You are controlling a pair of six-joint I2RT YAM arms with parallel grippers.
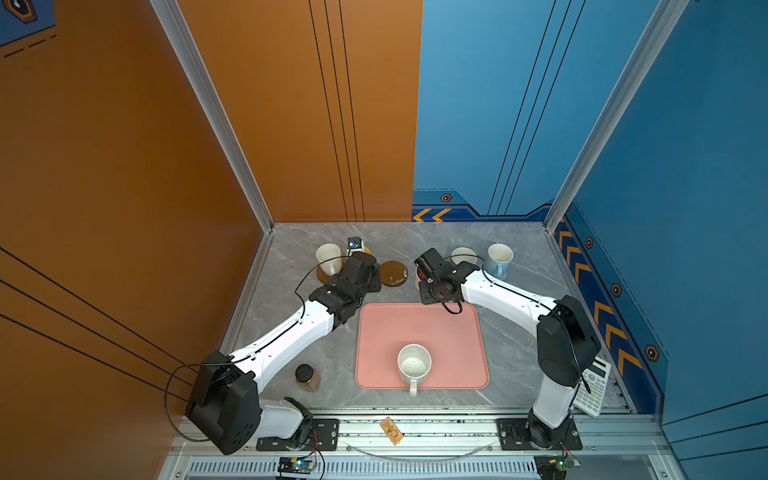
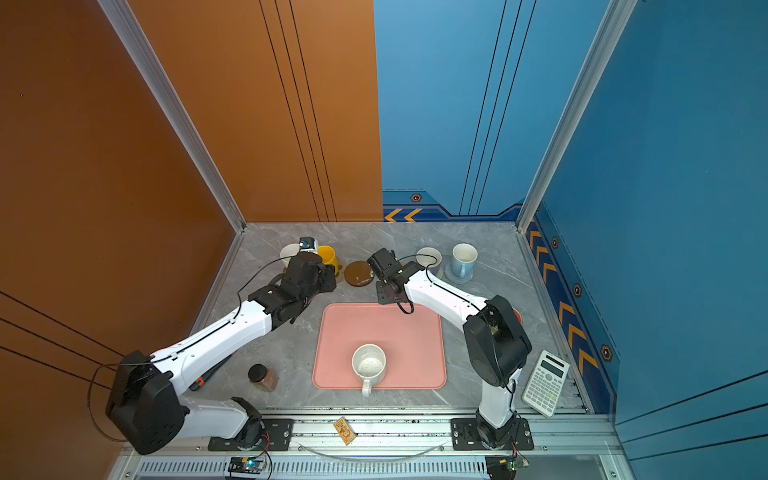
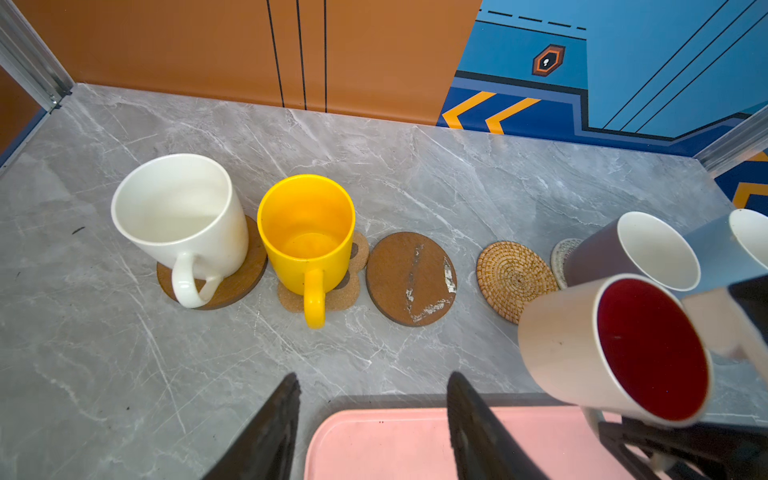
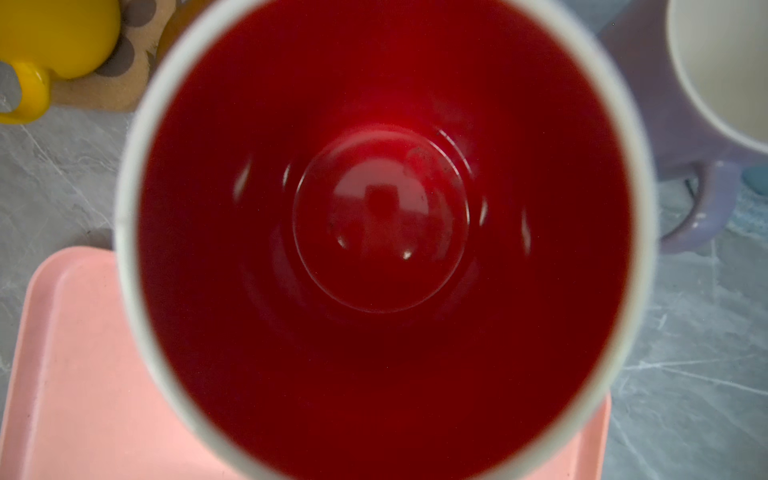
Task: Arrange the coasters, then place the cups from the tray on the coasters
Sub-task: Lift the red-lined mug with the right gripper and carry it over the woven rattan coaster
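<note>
Past the far edge of the pink tray, the white mug sits on a brown disc and the yellow mug on the paw coaster. Next lie a bare brown disc and a bare rattan coaster, with open table around them. The left gripper hangs by the tray's far left corner, fingers apart, empty. The right gripper is clamped on the red-inside mug, up by the tray's far edge. The speckled mug stands on the tray near its front edge.

Both top views: high overhead, slightly offset, sharing whole grey marble tabletop. Left wrist: low, oblique, facing orange back wall. Right wrist: looking into white red-lined ceramic mug (very near).
</note>
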